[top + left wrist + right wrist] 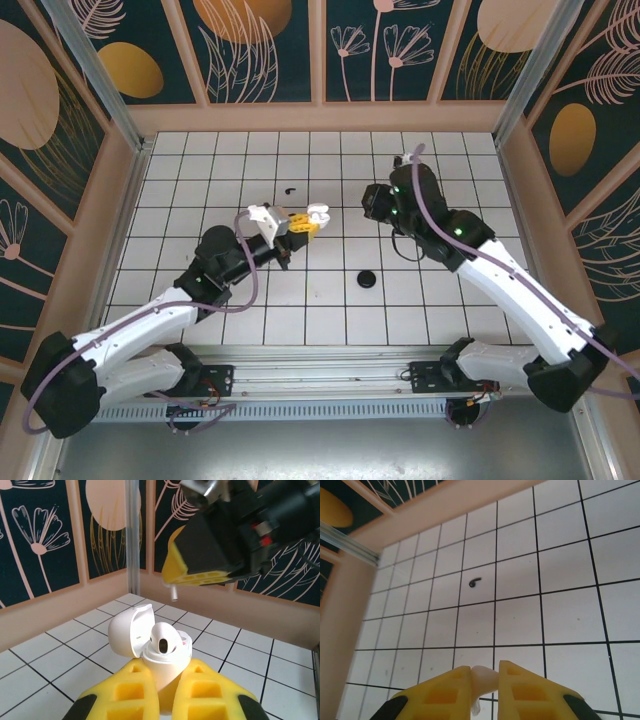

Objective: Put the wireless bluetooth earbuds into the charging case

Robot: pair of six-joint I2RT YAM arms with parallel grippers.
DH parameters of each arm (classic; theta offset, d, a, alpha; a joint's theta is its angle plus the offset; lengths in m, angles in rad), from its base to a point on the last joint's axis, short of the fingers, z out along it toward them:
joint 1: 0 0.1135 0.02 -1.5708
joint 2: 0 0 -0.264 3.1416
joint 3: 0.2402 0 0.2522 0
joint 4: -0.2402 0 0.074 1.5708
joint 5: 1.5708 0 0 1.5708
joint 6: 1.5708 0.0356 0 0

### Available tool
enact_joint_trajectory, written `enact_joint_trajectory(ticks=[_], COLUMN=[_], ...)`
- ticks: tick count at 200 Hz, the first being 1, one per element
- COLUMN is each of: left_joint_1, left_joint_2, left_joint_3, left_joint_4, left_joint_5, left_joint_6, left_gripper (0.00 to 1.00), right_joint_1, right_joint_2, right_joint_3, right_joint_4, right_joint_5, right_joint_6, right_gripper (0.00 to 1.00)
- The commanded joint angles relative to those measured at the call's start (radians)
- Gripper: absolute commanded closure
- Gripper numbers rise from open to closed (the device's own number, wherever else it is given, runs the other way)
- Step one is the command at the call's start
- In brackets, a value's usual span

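The left arm stretches from its base toward the middle of the tabletop. The left gripper is clamped on the lower body of the white charging case. The case stands roughly upright with its mouth up, and in the left wrist view its lid is swung open to the left. A white earbud sits in one well, its dark oval opening facing the wrist camera.

The right arm reaches in from the right with its elbow bent, and the right gripper is raised just above and beside the case. Its fingers pinch a small white piece, probably a second earbud, though most of it is hidden. In the left wrist view a thin stem points straight down from it.

A black earbud lies on a tile farther back, comma-shaped, its tail curling up and right in the right wrist view. A black round disc lies nearer the arm bases.
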Motion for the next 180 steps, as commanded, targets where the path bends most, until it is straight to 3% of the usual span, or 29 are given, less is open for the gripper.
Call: enact_joint_trajectory(ticks=[1,106,180], left_joint_1=[-0.033,-0.055,-0.055], left_joint_2=[0.03,0.068,0.013], left_joint_3=[0.046,-0.01,-0.039], left_joint_4=[0.017,0.154,0.131], left_joint_5=[-0.035,-0.095,-0.113], left_joint_6=[0.055,0.066,0.059], left_gripper=[1.0,1.0,1.0], right_joint_1=[0.019,0.191,0.207], right_joint_2=[-0.041,0.0,0.015], right_joint_3=[-0.009,0.022,0.003], right_joint_4=[0.052,0.099,0.147], right_joint_5=[0.023,0.051,0.05], right_joint_6=[0.03,0.055,0.038], right_gripper=[0.86,0.86,0.86])
